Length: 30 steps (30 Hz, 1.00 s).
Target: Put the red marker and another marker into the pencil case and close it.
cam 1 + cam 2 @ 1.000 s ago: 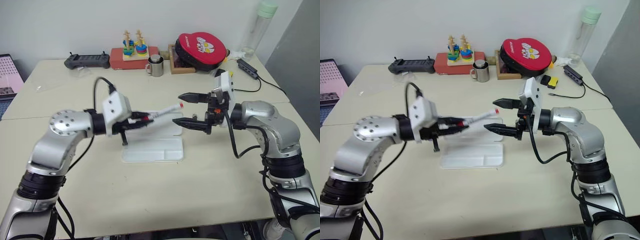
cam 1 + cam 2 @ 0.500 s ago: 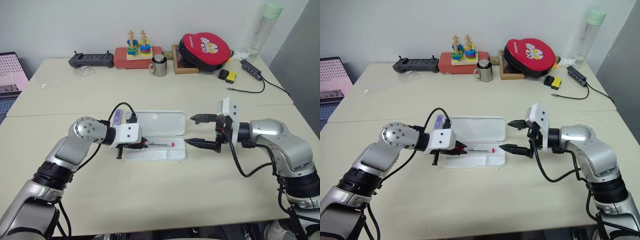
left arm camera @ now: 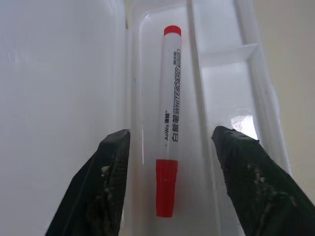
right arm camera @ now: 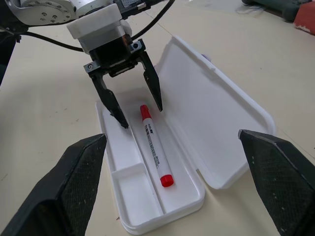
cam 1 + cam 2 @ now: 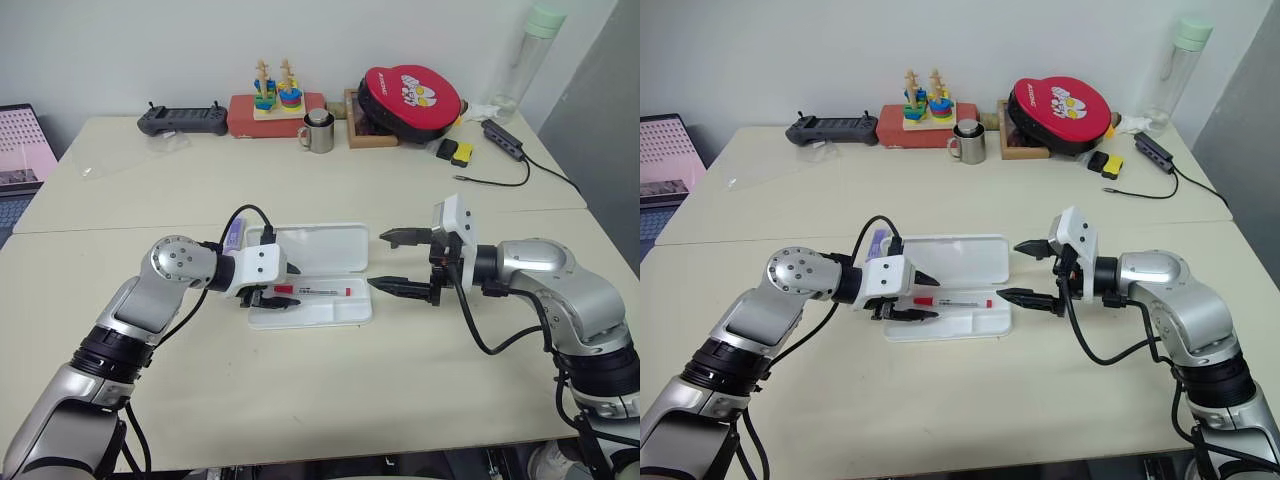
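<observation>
In pencil case [image 4: 197,123] tray: red marker [image 4: 156,146] lengthwise, cap toward released left tool [image 4: 132,96]; right tool [image 5: 398,261] spread wide, empty.

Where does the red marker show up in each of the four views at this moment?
Left eye view: red marker lies in the open pencil case, mid-table.
Right eye view: in the case tray, between the two arms.
Left wrist view: centre, lengthwise between the left claw's open fingers, untouched.
Right wrist view: in the tray's long slot, just beyond the left claw.
Shared landmark: the case's open lid.
</observation>
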{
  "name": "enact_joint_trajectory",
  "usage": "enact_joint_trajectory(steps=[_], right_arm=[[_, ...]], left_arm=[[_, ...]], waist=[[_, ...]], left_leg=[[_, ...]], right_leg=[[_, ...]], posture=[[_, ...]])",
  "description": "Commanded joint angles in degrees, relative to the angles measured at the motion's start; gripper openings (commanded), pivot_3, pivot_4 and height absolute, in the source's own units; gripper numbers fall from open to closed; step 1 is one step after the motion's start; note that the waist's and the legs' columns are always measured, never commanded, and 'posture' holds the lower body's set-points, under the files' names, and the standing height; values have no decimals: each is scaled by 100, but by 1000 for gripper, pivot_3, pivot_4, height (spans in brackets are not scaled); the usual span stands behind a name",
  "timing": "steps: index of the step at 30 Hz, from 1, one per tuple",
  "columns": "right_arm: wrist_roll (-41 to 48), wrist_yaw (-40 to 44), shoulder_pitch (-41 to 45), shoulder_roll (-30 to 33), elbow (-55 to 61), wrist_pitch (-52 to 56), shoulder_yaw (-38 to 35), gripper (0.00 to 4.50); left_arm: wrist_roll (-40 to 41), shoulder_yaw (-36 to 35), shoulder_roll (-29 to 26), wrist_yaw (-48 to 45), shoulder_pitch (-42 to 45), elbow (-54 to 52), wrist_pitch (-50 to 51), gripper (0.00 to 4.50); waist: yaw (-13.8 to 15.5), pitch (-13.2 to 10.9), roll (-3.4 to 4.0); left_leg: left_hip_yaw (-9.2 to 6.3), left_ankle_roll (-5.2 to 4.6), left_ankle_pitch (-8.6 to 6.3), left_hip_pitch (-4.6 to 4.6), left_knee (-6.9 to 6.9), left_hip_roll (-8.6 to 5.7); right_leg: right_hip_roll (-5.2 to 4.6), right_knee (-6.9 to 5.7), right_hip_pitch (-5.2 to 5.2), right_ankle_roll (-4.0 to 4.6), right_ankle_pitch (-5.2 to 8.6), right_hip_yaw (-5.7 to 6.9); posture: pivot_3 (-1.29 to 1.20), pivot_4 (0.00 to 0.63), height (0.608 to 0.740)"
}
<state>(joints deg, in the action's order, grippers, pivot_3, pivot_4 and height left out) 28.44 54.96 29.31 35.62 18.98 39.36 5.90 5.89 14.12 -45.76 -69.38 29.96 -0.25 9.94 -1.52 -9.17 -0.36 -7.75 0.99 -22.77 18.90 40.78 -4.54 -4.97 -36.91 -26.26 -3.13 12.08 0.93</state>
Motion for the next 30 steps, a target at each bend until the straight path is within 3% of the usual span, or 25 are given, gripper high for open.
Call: enact_joint_trajectory(steps=[1, 4, 7, 13, 16, 21, 30], right_arm=[[347, 16, 238, -127, 137, 4, -224, 4500], [421, -9, 392, -206, 36, -9, -234, 4500], [347, -48, 591, -330, -139, -96, -165, 4500], [48, -658, 1304, -883, -745, -308, -212, 4500], [-83, -819, 1527, -1129, -880, -420, -90, 4500], [-200, -860, 1695, -1403, -947, -536, 118, 4500], [-264, -846, 1672, -1478, -857, -525, 239, 4500]], left_arm=[[964, -1015, 84, 456, -32, -1010, 1119, 3726], [1673, -1869, 331, 1205, 21, -1470, 2140, 4422], [1858, -2727, 394, 2112, 30, -1491, 2910, 4476], [1171, -3771, 325, 4030, -163, -959, 3826, 4476], [983, -3740, 349, 4414, -326, -643, 4070, 4476], [976, -3079, 581, 4167, -685, -390, 3856, 4476], [856, -2447, 984, 4147, -519, 406, 3591, 4476]], waist=[[-3, 0, 0], [0, 0, 0], [-6, 0, -1], [-41, 0, 0], [-35, 1, 1], [7, 3, -3], [-40, 4, -5]], left_leg=[[0, 0, 0, 0, 0, 1], [-3, 0, 0, -1, 0, 1], [0, 0, 0, -4, 1, 0], [2, 0, 0, -11, -1, 2], [1, 1, 0, -12, -1, 1], [-15, 1, 0, -6, 2, -16], [-5, 1, 0, -9, 1, -8]], right_leg=[[0, 0, 0, 0, 0, -1], [0, -1, 2, 0, 0, -1], [0, -2, 3, 0, 0, -2], [3, -5, 1, 0, 0, 1], [5, -9, -3, 0, 0, 4], [-4, -5, 2, -1, -1, 13], [-4, -7, -1, -2, -2, 8]], posture=[[0, 150, 740], [0, 150, 740], [0, 150, 740], [0, 150, 740], [0, 150, 740], [0, 150, 740], [0, 150, 740]])
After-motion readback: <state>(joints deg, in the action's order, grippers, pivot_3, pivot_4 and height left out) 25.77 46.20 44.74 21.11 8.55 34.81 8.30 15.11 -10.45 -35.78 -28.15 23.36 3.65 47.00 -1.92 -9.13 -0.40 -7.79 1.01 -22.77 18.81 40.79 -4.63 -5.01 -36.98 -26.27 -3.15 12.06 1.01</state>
